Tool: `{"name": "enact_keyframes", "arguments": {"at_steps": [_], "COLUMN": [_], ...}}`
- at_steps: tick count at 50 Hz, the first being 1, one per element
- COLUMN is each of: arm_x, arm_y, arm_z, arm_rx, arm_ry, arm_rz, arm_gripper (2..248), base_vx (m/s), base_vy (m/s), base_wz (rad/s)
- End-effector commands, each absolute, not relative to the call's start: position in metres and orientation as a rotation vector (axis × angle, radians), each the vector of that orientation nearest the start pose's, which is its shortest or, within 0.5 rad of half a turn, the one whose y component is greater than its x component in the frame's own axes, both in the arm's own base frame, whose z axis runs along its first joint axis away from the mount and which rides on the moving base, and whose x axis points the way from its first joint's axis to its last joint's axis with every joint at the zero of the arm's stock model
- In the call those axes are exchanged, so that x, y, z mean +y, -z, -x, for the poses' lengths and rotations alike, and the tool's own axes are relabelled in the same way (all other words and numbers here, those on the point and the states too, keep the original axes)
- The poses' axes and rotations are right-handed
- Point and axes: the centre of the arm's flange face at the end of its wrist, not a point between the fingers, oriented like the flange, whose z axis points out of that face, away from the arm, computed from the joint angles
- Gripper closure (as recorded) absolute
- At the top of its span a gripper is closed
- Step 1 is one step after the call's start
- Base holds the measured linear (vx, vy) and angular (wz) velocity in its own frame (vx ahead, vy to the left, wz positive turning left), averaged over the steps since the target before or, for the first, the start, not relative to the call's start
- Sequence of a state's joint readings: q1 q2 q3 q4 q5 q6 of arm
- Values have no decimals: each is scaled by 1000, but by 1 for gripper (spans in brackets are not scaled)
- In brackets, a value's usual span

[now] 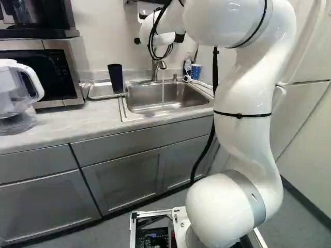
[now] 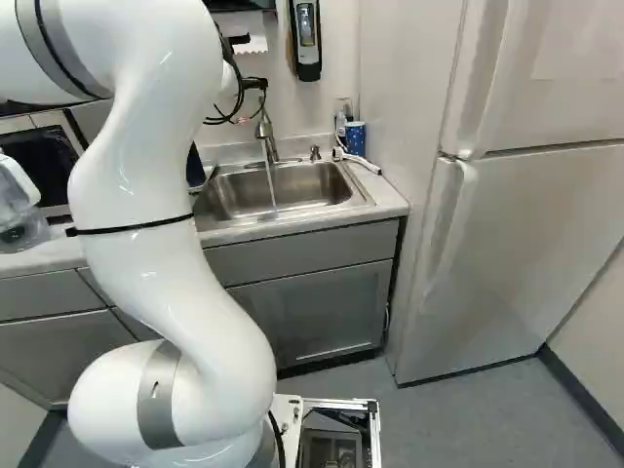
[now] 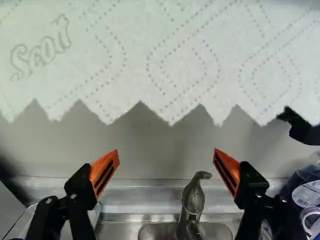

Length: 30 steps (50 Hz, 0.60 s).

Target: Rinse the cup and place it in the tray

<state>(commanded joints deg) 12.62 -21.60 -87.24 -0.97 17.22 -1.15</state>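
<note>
The arm reaches forward and ends in the jaws, held high in front of the wall behind the sink. The fridge is well off to the right of the jaws. Grey cabinets lie below them and nearer the base, carrying the counter. On the counter, well to the left of the jaws, are the microwave and, nearer the base, a clear pitcher with a white handle. The sink is let into the counter below the jaws. A paper towel hangs ahead of the jaws, its jagged lower edge reaching across above both orange pads. The jaws are spread wide, with nothing pinched between them. The tray is below and to the left of them, just beside the sink. The tap rises below and ahead of the jaws, between their two sides, and water runs from it into the sink. The dark cup stands in the tray, down to the left of the jaws. A blue cup stands lower and to the right of the jaws, behind the sink's right corner.
</note>
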Motion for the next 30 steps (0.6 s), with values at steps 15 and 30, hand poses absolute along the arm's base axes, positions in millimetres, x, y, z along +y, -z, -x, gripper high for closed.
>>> {"name": "enact_keyframes", "arguments": {"at_steps": [15,30], "arm_x": [152,153], "arm_y": [-676,-675], "arm_z": [-671,-673], "arm_rx": [-297,-298], "arm_ry": [1993,1993], "arm_rz": [2243,2241], "arm_gripper": [3,3], "base_vx": [0,0], "base_vy": [0,0], "base_wz": [0,0]}}
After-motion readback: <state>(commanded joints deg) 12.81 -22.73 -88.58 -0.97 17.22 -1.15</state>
